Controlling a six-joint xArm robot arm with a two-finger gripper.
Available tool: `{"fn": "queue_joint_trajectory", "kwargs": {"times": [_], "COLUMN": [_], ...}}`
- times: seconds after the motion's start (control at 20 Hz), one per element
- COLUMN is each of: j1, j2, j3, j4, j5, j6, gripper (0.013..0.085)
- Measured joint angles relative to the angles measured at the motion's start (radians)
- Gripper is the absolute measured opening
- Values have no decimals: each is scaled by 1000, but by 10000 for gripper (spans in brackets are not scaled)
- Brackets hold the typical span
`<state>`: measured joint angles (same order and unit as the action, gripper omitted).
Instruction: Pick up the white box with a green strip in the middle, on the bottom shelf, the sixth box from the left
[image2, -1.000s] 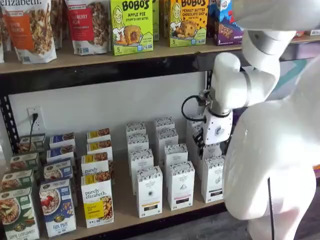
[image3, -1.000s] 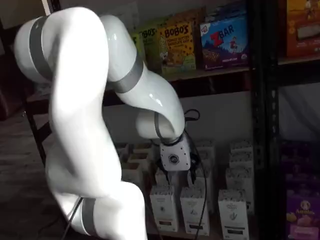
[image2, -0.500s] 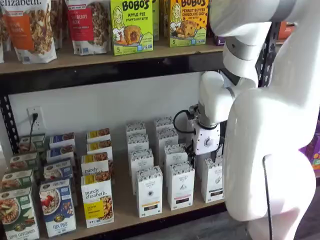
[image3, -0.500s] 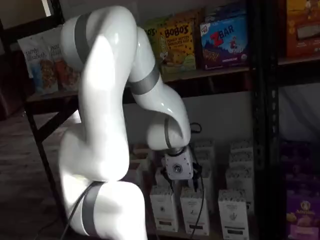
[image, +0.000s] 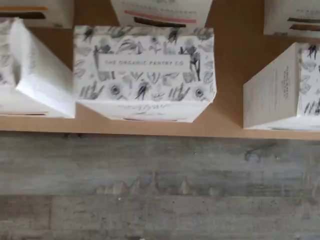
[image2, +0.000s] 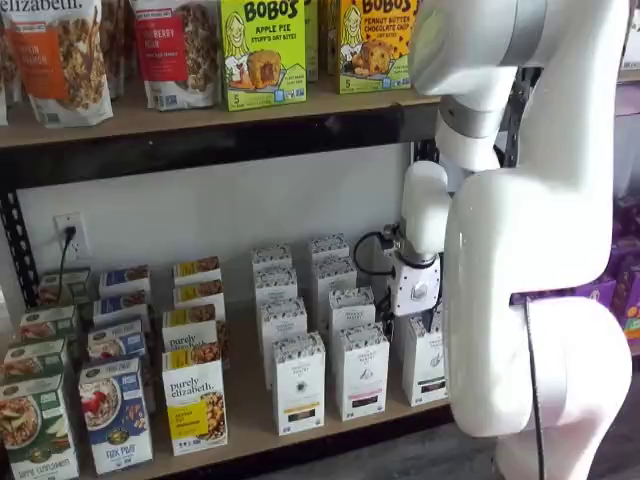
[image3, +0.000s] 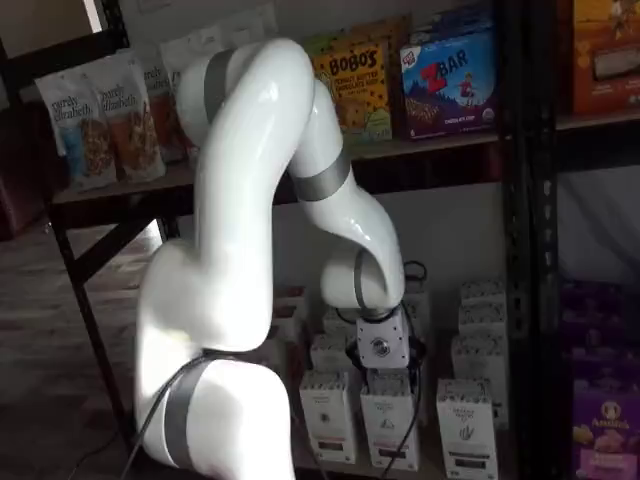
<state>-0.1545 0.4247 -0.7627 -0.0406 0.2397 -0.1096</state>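
The bottom shelf (image2: 247, 398) holds rows of white floral-topped boxes. The front-row box farthest right (image2: 426, 362) is half hidden by my arm; its strip colour is unclear. It also shows in a shelf view (image3: 466, 432). My gripper (image2: 411, 318) hangs just above the front boxes, over the pink-strip box (image2: 362, 372). In a shelf view the gripper (image3: 383, 371) sits over the middle front box (image3: 392, 420); its fingers are barely visible. The wrist view centres on a floral box top (image: 144, 67) at the shelf's front edge (image: 150, 126), with a neighbouring box (image: 272, 89).
Purely Elizabeth and cereal boxes (image2: 195, 395) fill the shelf's left half. The upper shelf (image2: 200, 112) carries Bobo's boxes and granola bags. A black rack upright (image3: 528, 250) and purple boxes (image3: 603, 430) stand to the right. Grey wood floor (image: 160, 190) lies below the shelf edge.
The arm has swung its upper links across. The gripper has come lower and farther into the shelf, to just above the front row.
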Motion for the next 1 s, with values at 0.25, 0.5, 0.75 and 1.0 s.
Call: {"fn": "queue_joint_trajectory", "kwargs": {"times": [0.25,0.5,0.75,1.0], "j1": [-22,-61,-100,-121], "j2": [97,195,276,314], "j3": [-95,-205,-306,-354], "j4": [49,-33,-81,-96], "j5": [-6,2,13,25], "j6": [-71,-28,-20,-29], "gripper": [850,850,850,850]}}
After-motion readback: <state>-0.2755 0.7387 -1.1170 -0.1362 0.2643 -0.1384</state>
